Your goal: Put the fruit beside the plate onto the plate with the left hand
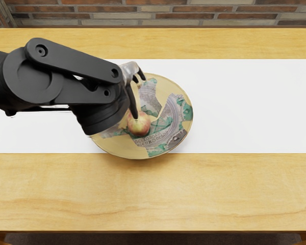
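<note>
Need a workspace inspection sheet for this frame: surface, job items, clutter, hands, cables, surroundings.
Surface: wooden table with a white strip running across it.
Job's things: apple rests on the patterned plate, near its centre; the plate lies on the white strip, its front rim just over the wood.
Clutter: nothing seen.
Grippers: left hand over the plate, directly above the apple; grasp cannot be judged, as the left arm hides much of it. Right hand not in view.
Cables: nothing seen.
Surroundings: brick wall behind the table.
</note>
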### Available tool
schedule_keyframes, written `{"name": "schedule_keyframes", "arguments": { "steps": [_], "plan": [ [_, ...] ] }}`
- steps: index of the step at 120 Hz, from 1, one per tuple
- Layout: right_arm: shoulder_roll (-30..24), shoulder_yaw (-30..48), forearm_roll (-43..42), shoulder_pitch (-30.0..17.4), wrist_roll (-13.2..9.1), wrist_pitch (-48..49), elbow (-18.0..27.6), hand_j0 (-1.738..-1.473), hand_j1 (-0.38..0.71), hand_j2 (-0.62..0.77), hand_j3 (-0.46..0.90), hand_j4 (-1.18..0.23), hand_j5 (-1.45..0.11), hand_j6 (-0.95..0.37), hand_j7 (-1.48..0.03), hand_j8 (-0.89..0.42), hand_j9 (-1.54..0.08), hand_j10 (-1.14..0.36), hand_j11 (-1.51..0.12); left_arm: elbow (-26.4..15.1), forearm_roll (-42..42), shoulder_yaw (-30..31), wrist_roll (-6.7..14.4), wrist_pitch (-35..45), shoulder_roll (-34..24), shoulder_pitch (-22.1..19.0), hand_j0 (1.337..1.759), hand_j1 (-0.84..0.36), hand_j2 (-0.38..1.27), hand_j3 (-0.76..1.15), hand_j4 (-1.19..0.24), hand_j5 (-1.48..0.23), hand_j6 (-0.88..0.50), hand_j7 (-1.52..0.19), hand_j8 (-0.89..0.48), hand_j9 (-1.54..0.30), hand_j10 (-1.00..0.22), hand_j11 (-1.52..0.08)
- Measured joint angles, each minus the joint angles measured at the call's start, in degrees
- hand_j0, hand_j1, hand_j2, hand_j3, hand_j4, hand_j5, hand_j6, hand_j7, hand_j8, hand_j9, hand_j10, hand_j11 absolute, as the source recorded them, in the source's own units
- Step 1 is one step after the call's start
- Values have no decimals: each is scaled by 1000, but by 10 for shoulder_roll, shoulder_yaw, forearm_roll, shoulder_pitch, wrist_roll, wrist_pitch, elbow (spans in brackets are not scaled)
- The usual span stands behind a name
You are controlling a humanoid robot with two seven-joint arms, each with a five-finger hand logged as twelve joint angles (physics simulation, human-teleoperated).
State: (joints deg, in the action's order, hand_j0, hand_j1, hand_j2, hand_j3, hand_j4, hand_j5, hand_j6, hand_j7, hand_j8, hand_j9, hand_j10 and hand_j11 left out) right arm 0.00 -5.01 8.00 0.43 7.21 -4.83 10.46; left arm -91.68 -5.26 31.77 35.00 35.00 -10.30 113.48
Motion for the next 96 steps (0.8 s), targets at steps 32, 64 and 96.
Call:
{"name": "schedule_keyframes", "arguments": {
  "steps": [32,64,96],
  "plan": [
    [0,0,0,1,0,0,0,-1658,-308,-7,0,-35,-45,-35,-45,-35,-45,-35,-45,-1,-5,-140,0,-119,-213,-29,1658,29,83,0,-269,-354,-260,-353,-261,-353,-271,-353],
    [0,-1,0,0,0,0,0,-1658,-308,-7,0,-35,-45,-35,-45,-35,-45,-35,-45,6,-22,-394,0,-447,-448,-279,1658,43,60,0,-257,-334,-255,-334,-255,-334,-258,-334],
    [0,-1,0,-1,0,0,0,-1658,-308,-7,0,-35,-45,-35,-45,-35,-45,-35,-45,38,1,-560,0,-670,-523,-401,1658,46,53,0,-255,-330,-254,-330,-254,-330,-255,-329]
  ]
}}
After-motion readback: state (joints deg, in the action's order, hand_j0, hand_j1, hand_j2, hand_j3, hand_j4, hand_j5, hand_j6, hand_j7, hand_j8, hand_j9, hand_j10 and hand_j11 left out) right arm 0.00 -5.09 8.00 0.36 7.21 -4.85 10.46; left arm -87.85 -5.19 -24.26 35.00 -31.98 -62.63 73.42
